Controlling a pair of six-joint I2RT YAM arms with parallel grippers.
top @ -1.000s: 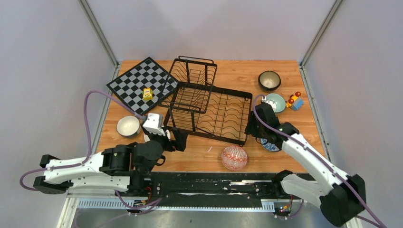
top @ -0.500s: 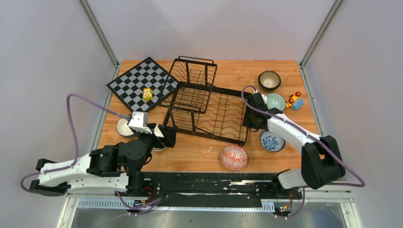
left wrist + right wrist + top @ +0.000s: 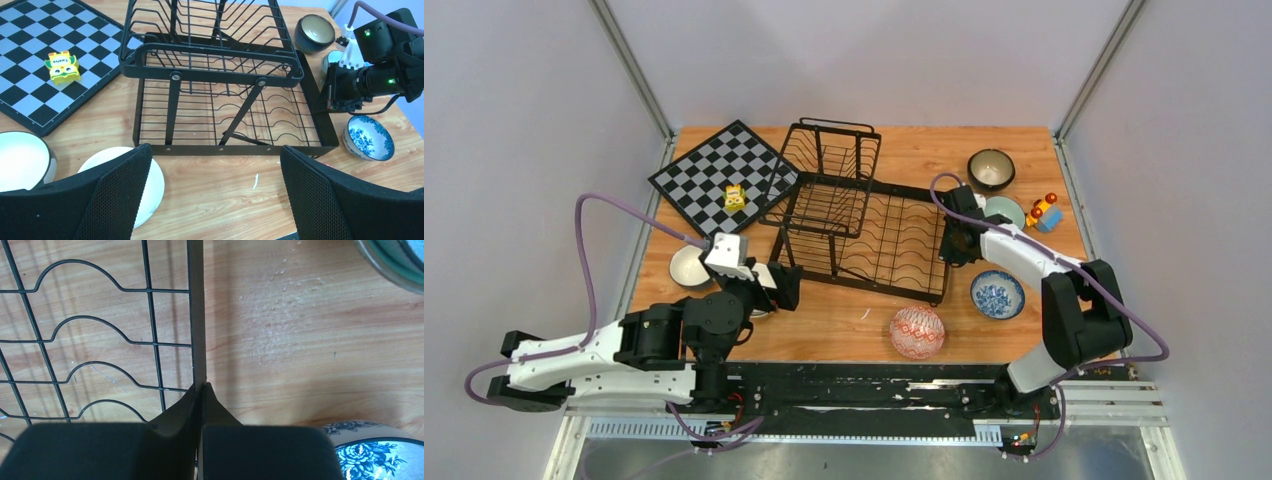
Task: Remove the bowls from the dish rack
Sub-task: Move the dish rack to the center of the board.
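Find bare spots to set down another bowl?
Bare wood: near strip between dish rack and table edge, left of red-patterned bowl; far strip beside dark bowl. Crowded: right, teal bowl, toy, blue-and-white bowl; left, checkerboard, white bowl.

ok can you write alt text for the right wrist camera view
Close-up looking down on the right hand, pinched shut on the thin side rim of the black wire dish rack, whose wavy dividers fill the left. Wooden table lies to the right, with a blue-and-white bowl at the bottom corner and a teal bowl at the top corner.
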